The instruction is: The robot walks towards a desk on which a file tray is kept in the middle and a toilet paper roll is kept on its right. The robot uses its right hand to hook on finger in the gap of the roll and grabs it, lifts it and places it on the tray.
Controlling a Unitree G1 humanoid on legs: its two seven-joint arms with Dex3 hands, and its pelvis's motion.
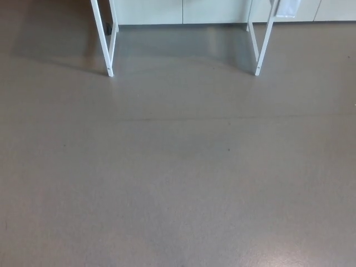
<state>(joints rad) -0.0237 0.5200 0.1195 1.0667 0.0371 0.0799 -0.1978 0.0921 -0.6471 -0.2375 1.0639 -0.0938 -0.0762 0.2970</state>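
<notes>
Neither the file tray nor the toilet paper roll shows in the head view. Only the desk's white metal legs appear: a left leg frame and a right leg frame at the top of the picture, standing on a grey floor. The desktop is out of the picture. No part of my arms or hands is in view.
A pale wall or cabinet base runs behind the desk legs at the top edge. A faint seam crosses the grey floor between me and the desk.
</notes>
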